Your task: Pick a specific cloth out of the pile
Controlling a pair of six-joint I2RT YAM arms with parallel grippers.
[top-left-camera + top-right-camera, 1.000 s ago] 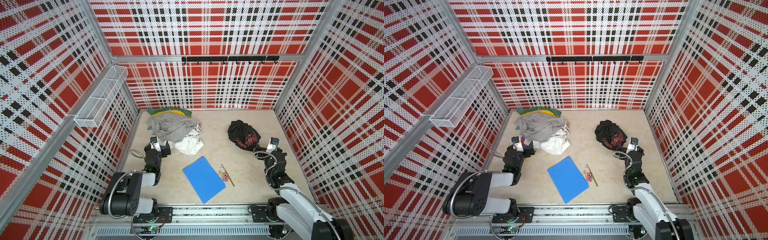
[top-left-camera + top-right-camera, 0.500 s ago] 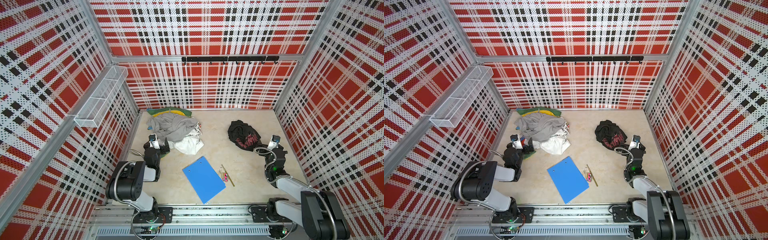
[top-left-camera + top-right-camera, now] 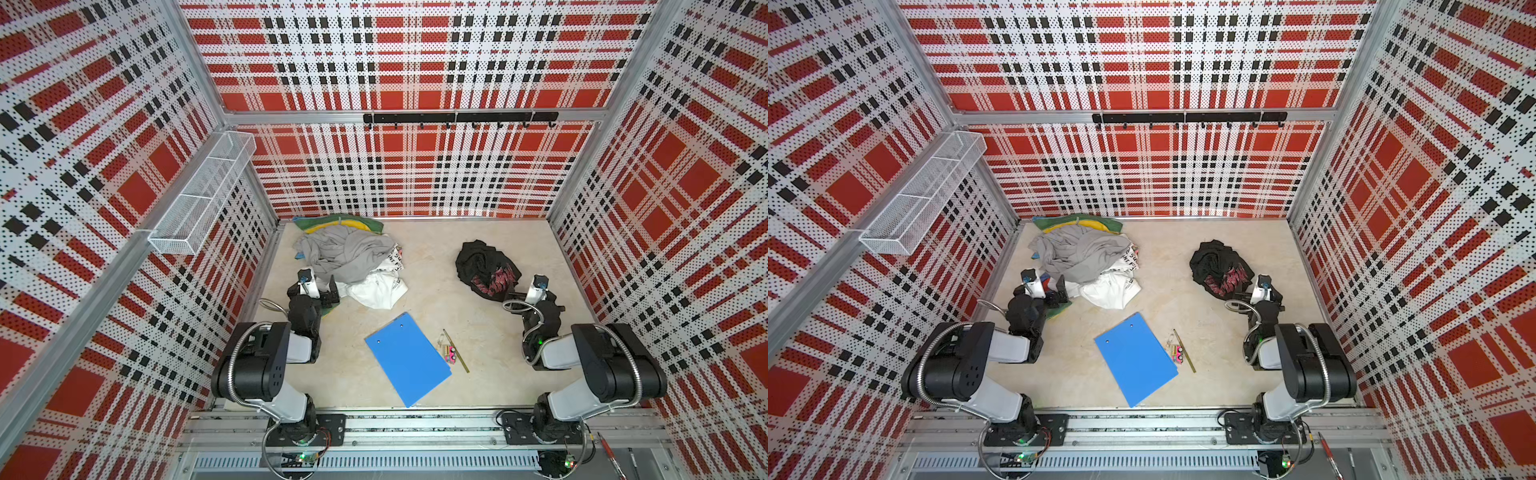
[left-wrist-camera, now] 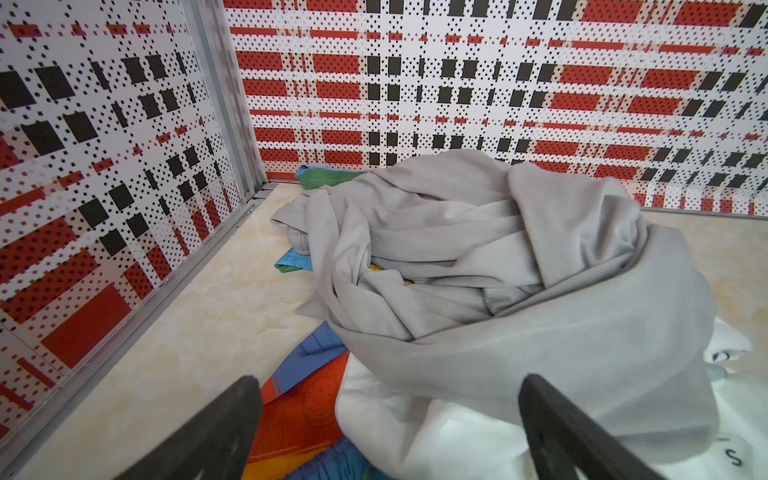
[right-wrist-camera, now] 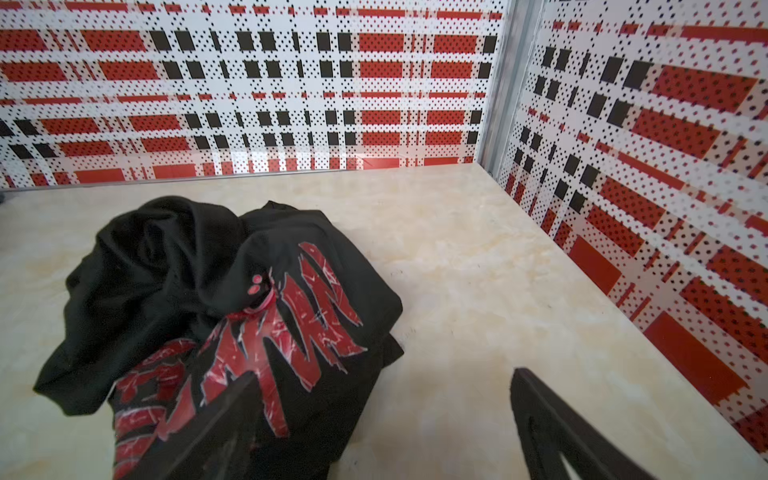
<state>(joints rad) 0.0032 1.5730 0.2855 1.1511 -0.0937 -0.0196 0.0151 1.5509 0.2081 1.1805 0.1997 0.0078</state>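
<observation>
Plaid walls (image 3: 415,62) ring the tabletop (image 3: 436,291), and the cloth (image 3: 486,270) lies alone right of the middle, well apart from the pile (image 3: 349,257) in the far left corner, so it's picked out, I'd say, with right gripper (image 5: 382,374) and left gripper (image 4: 388,382) both spread wide, empty.

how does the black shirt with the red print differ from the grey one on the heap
The black cloth carries a jagged red print; the grey garment is plain. The black cloth lies alone on the right of the table; the grey garment tops the pile. The grey garment spreads wider than the black cloth. Both are crumpled.
</observation>
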